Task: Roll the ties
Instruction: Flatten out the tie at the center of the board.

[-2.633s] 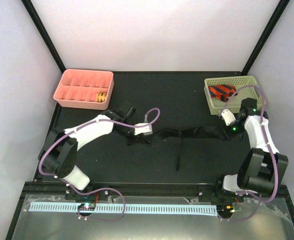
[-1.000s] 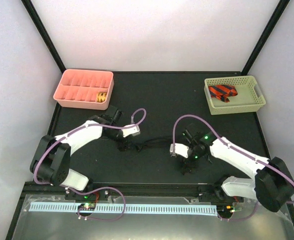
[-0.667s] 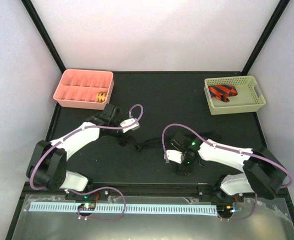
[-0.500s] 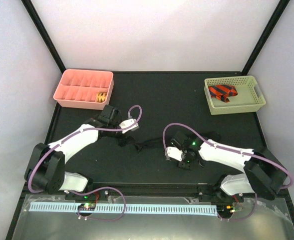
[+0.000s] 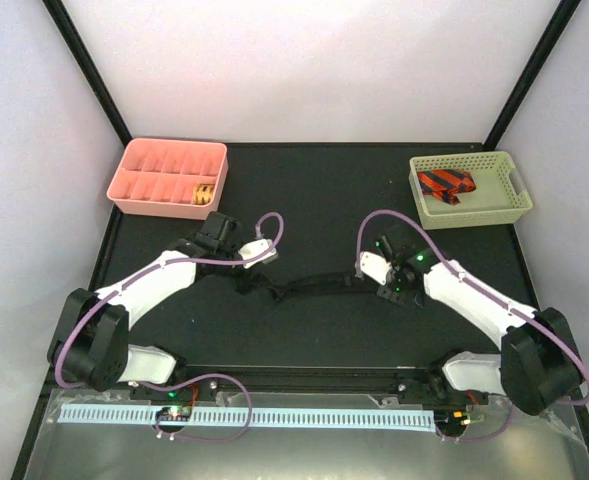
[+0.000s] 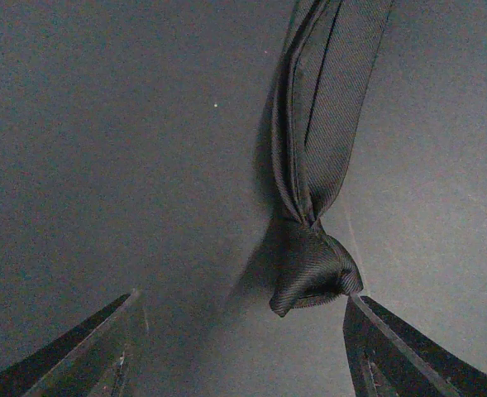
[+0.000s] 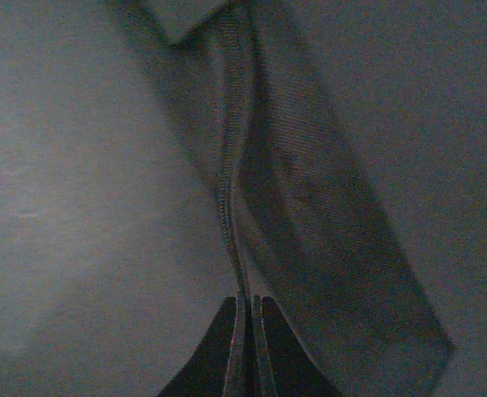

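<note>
Mid-frame, black tie [image 5: 319, 286] stretched sideways. Here right gripper [image 7: 250, 304] pinches its folded edge, tips pressed together; left gripper [image 6: 241, 302] spread wide around the bunched end.

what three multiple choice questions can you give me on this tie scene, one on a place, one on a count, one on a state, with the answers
1. Where is the striped tie? A in the green basket; B hanging on the back wall; C draped over an arm.
2. How many ties are in view? A one; B three; C five.
3. How is the right pincer? A wide open; B shut on the black tie; C out of view.

Answers:
1 A: it lies inside the basket at the far right.
2 B: the black and striped ones, plus a yellow-orange one in the pink tray.
3 B: the right wrist view shows it clamped on the tie's edge.
</note>
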